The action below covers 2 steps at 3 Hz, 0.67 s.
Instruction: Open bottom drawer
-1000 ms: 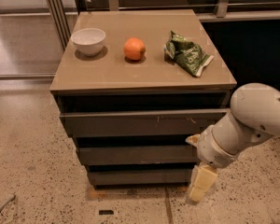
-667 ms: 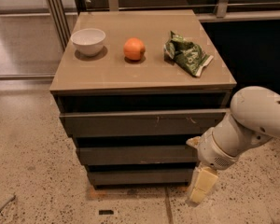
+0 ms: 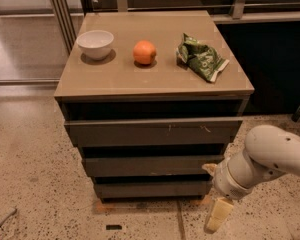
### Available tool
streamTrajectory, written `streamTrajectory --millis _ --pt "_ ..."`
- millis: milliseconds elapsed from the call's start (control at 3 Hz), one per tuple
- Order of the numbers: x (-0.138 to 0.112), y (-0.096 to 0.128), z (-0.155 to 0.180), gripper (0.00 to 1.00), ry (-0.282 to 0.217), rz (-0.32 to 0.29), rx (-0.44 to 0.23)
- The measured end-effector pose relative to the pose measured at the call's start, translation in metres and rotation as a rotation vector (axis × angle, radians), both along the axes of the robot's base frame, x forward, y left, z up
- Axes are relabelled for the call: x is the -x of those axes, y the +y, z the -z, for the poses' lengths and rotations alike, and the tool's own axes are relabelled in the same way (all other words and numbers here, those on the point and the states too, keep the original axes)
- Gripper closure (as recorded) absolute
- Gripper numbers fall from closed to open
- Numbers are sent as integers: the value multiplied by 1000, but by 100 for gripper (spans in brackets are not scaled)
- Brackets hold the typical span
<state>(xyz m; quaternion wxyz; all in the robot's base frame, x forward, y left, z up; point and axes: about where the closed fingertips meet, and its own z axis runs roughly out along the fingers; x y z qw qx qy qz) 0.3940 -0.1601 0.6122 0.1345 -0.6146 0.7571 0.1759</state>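
The bottom drawer [image 3: 152, 189] is the lowest and smallest-looking of three dark grey-brown fronts on the cabinet, and its front sits flush, set back under the ones above. The mid-width front [image 3: 152, 165] and the widest, scratched front [image 3: 152, 132] are above it. My gripper [image 3: 216, 215] hangs from the white arm [image 3: 270, 156] at the lower right, just past the bottom drawer's right end and slightly below it, near the floor. It holds nothing that I can see.
On the cabinet top [image 3: 115, 79] stand a white bowl [image 3: 95, 43], an orange [image 3: 144, 52] and a green snack bag [image 3: 200, 57]. Speckled floor [image 3: 35, 184] surrounds the cabinet. A dark wall panel [image 3: 275, 64] is at the right, and metal frame legs [image 3: 60, 14] at the back left.
The arm and gripper have moved lower and slightly to the right, beside the bottom drawer's right end. The drawers have not moved.
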Motion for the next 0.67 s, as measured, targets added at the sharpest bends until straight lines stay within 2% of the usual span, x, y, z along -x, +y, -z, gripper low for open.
streamTrajectory --millis 333,667 --pt "-27 -4 70 0 -71 6 -36" --pt "-62 -8 138 0 -89 37 -80"
